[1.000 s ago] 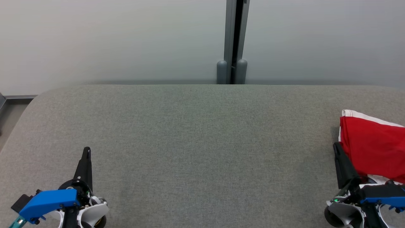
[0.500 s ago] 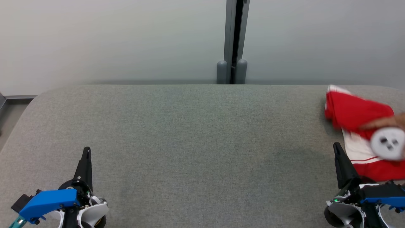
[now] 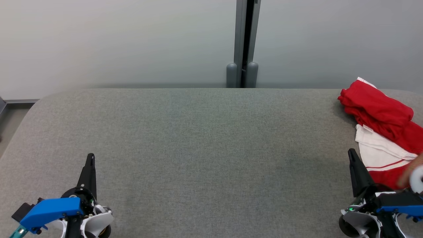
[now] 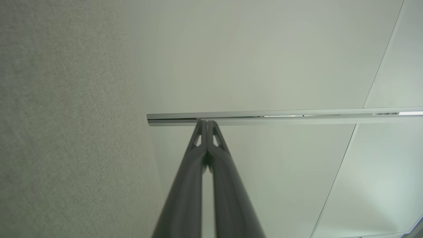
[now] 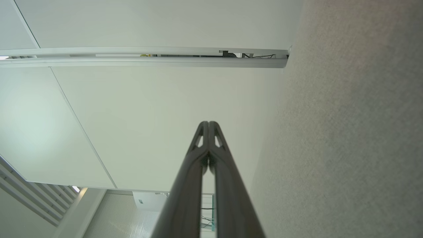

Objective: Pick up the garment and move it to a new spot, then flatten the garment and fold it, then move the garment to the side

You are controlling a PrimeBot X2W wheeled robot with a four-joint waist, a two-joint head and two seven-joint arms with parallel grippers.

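We record a grey fabric-covered tabletop (image 3: 205,138) across most of the head view. Behind its far edge stands a pale wall (image 3: 115,39) with a grey vertical post (image 3: 243,43).

The garment (image 3: 380,112), red with white panels and a thin red stripe, lies crumpled in a heap along the right edge of the tabletop. It reaches up to the far right corner, and part of it runs out of frame.

The left gripper (image 3: 90,157) sits over the near left corner, fingers pressed together tip to tip and holding nothing. The right gripper (image 3: 351,152) sits over the near right corner, likewise closed and empty, just beside the garment's near end. We cannot tell whether it touches the cloth.

A person's blurred hand (image 3: 407,174) shows at the right edge, over the near part of the garment, beside a white round object (image 3: 418,178).
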